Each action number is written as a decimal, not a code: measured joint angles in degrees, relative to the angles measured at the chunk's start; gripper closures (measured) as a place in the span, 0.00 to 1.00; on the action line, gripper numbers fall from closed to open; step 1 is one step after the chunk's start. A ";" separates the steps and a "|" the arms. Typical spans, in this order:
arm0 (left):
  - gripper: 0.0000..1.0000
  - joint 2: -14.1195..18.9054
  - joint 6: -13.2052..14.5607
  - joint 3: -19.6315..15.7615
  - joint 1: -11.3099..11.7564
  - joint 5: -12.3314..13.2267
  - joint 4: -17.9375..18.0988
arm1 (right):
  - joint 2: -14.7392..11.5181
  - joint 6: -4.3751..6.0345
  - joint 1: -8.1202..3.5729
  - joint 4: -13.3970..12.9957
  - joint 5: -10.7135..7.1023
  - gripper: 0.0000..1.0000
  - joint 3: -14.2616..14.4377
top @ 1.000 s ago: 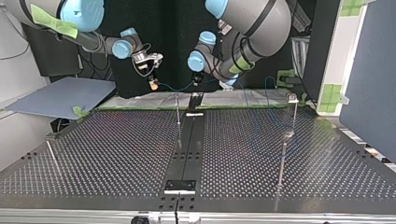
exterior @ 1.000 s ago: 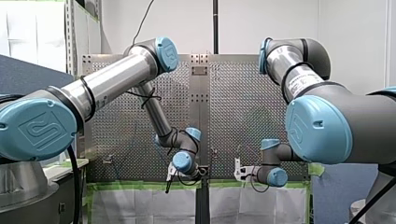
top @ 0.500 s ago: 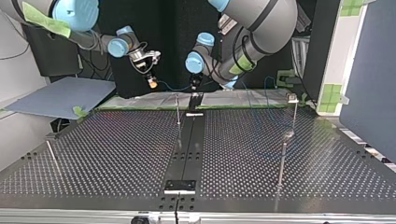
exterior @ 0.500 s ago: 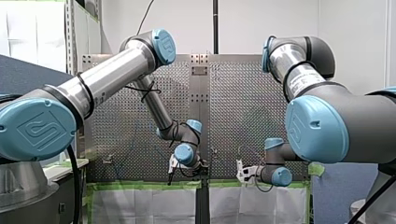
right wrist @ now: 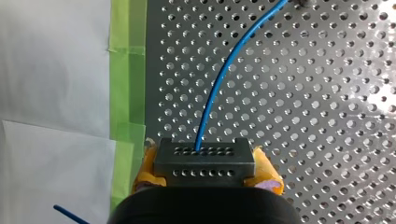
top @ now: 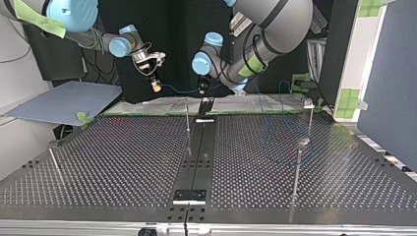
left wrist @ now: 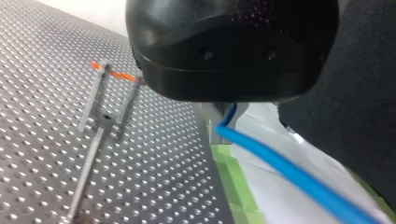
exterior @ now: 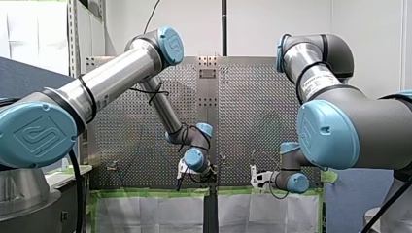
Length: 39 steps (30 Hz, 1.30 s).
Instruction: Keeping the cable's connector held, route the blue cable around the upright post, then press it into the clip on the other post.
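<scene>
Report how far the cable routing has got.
Done: my right gripper is shut on the connector, and my left gripper grips the cable further along. In hand: both hold that stretch in the air beyond the table's far edge. Left: the stretch has not gone round the middle post, and the pressing-in is not yet done.

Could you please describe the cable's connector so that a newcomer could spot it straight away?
Start at my right arm, which enters the top view from its upper left, and follow it down to my right gripper. Clamped between its yellow pads sits the connector: a dark grey block with two rows of small holes, the only thing the blue cable plugs into.
</scene>
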 joint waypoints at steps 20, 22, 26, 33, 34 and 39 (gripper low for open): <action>0.98 0.88 -0.26 0.02 0.28 0.26 0.66 | -1.56 1.72 -1.09 -0.65 -0.15 1.00 0.40; 0.98 0.88 -0.25 0.03 0.48 0.60 0.84 | -1.56 2.07 -1.12 -0.95 -0.14 1.00 0.33; 0.98 0.88 -0.08 0.03 0.90 1.16 1.01 | -1.55 2.32 -1.14 -1.13 -0.13 1.00 0.15; 0.98 1.03 0.33 0.05 1.32 1.79 1.09 | -1.55 2.38 -1.15 -0.97 -0.12 1.00 -0.34; 0.98 1.15 0.44 0.05 1.35 1.94 1.09 | -1.55 2.38 -1.15 -0.95 -0.13 1.00 -0.38; 0.98 2.19 0.58 0.05 1.50 2.32 1.12 | -1.56 2.40 -1.14 -0.86 -0.19 1.00 -0.59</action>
